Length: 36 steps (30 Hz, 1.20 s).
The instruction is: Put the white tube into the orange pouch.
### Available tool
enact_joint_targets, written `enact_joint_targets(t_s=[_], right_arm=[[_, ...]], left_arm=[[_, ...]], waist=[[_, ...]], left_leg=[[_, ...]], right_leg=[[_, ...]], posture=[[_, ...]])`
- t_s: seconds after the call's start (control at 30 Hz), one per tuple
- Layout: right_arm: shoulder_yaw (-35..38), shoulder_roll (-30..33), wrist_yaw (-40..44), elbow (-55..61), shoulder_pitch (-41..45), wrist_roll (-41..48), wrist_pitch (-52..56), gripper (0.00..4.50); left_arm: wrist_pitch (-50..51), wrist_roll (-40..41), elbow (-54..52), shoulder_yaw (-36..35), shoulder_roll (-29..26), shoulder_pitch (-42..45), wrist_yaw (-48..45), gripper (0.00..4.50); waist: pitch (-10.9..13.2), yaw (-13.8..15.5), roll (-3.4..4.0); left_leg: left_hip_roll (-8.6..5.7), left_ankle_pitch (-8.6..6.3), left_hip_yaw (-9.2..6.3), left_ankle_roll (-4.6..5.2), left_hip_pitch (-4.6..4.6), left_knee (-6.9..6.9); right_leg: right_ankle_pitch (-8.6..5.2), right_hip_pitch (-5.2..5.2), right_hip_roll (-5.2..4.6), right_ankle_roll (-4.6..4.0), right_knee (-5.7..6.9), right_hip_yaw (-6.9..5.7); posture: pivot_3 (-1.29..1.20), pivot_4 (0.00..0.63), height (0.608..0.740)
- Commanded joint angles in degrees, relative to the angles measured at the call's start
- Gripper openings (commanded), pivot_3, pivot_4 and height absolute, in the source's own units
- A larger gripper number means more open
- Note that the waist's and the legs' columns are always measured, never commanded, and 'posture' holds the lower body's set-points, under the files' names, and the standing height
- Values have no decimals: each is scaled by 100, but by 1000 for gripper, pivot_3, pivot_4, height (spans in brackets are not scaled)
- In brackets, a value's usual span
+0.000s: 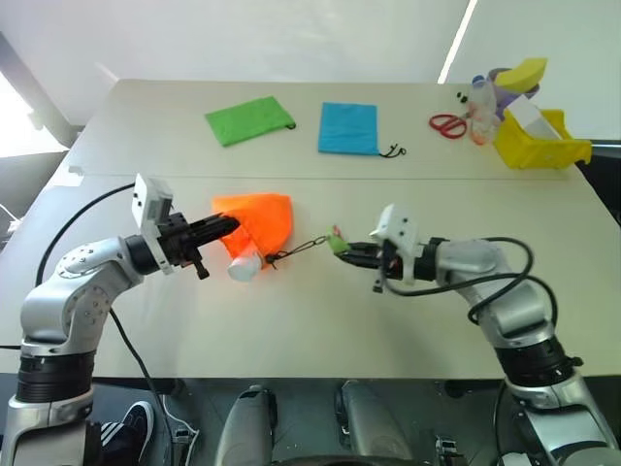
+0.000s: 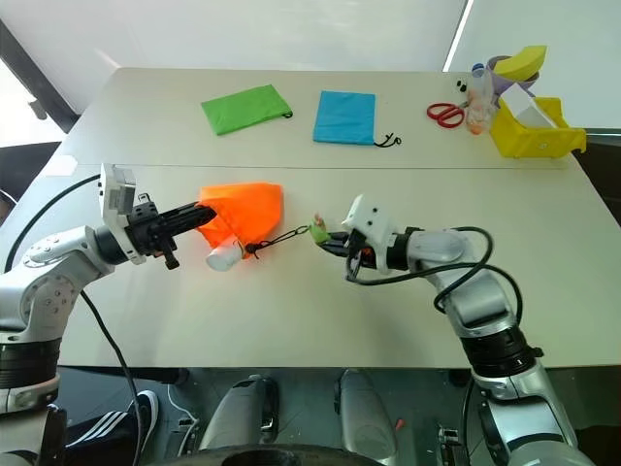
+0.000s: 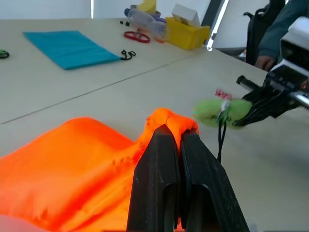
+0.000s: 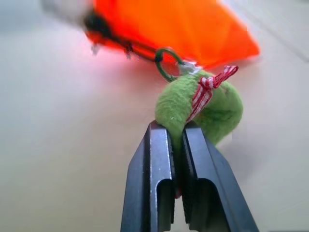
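A: White tube [image 1: 244, 265] position: inside the orange pouch [image 1: 260, 219], with the cap end protruding from the pouch mouth at the near edge. The pouch is lifted off the table [image 1: 320, 320] at one corner.

B: Left gripper [image 1: 225, 226] state?

A: Clamped tight on a pinch of orange fabric at the pouch's upper corner; the left wrist view shows both fingers pressed together with cloth bunched between the tips.

B: Right gripper [image 1: 345, 250]?

A: Clamped on the green tab [image 4: 205, 104], a fuzzy green piece with a red-and-white ribbon. The black cord [image 1: 303, 248] runs nearly taut from the tab to the pouch mouth.

B: Room around the work area?

A: The near half of the table is bare on all sides of the pouch, up to the front edge. A seam line crosses the table just behind the pouch. Beyond it lie a green pouch [image 1: 249, 119] and a blue pouch [image 1: 348, 127], well apart from the orange one. Red scissors [image 1: 448, 123], a clear bottle [image 1: 478, 109] and a yellow bin [image 1: 539, 139] sit near the far right corner.

B: Anything at the borders?

A: A person's sleeve and hand [image 3: 266, 62] appear past the right-hand table edge in the left wrist view.
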<state>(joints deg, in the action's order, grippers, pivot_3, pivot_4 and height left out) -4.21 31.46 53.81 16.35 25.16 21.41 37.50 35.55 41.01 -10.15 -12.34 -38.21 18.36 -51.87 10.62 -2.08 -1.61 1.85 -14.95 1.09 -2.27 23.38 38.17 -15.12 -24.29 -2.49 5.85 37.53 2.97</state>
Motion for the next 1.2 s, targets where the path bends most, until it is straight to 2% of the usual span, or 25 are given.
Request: enact_joint_targets(t_s=[0.03, 0.13, 0.2, 0.43, 0.5, 0.53, 0.6, 0.73, 0.87, 0.97, 1.03, 1.2], right_arm=[[681, -117, -56, 486, 197, 1038, 553, 67], [1023, -414, -483, 509, 421, 1569, 870, 67], [1232, -595, -748, 476, 568, 1906, 1066, 67], [1285, -496, -935, 508, 536, 2282, 1190, 67], [1672, -647, -1189, 356, 679, 2855, 1437, 67], [1699, -618, -1220, 329, 701, 2876, 1417, 67], [1521, -453, -1149, 367, 578, 2714, 1355, 67], [1228, -233, -1036, 427, 300, 2492, 1242, 67], [1193, -89, -956, 556, -40, 2587, 1241, 67], [1181, 79, -895, 630, -237, 2540, 1229, 67], [1082, 255, -758, 741, -456, 2467, 1207, 67], [1140, 328, -785, 849, -656, 2562, 1180, 67]], left_arm=[[-56, 108, 59, -238, -71, 228, -5, 0], [343, 616, 197, -536, 74, 498, 280, 0], [395, 668, 275, -613, 72, 581, 351, 0], [-289, -211, -30, 38, -327, -126, -283, 0], [-619, -574, -129, 257, -478, -328, -479, 0], [-1038, -945, -154, 429, -602, -459, -636, 0], [-904, -710, -121, 282, -540, -390, -622, 0], [-1578, -1279, -57, 550, -747, -516, -923, 0], [-1258, -907, -235, 379, -508, -665, -760, 0], [-1529, -1204, -115, 483, -527, -850, -847, 0], [-1399, -1075, -194, 488, -410, -954, -799, 0], [-1695, -1403, -419, 773, -341, -1252, -777, 0]], waist=[[0, -11, 0], [0, -29, 0], [0, -36, 0], [1, -32, 1], [1, -23, 1], [1, -21, 1], [2, -15, 2], [2, -15, 2], [2, -18, 3], [2, -29, 2], [2, -27, 2], [2, -32, 2]], left_leg=[[1, 0, -1, 0, 0, 0], [2, 0, -1, 0, 0, -2], [3, 0, -1, 0, 0, -1], [0, -1, 2, 1, 1, -15], [0, -1, 1, 1, 3, -15], [1, -1, 1, 1, 3, -15], [1, -1, 4, 1, 2, -15], [2, 0, 5, 1, 2, -13], [3, -1, 6, 2, 5, -16], [3, -1, 5, 3, 6, -16], [3, -1, 5, 3, 4, -16], [3, -1, 6, 3, 4, -15]], right_leg=[[0, 0, 1, 0, 0, 0], [0, 0, 3, 0, 0, 0], [0, 0, 3, 1, 1, 0], [0, -3, -2, 0, -6, 0], [0, -4, -2, 0, -7, -1], [0, -4, -3, -1, -7, 0], [-1, -3, -3, -3, -11, 1], [-5, -3, -3, -10, -12, 1], [0, -3, -4, -2, -20, 1], [0, -4, -2, -1, -19, 1], [0, -3, -2, -2, -19, 1], [-1, -3, -3, -3, -19, 3]], posture=[[0, 150, 740], [0, 150, 740], [0, 150, 740], [0, 150, 740], [0, 150, 740], [0, 150, 740], [0, 150, 740], [0, 150, 740], [0, 150, 740], [0, 150, 740], [0, 150, 740], [0, 150, 740]])
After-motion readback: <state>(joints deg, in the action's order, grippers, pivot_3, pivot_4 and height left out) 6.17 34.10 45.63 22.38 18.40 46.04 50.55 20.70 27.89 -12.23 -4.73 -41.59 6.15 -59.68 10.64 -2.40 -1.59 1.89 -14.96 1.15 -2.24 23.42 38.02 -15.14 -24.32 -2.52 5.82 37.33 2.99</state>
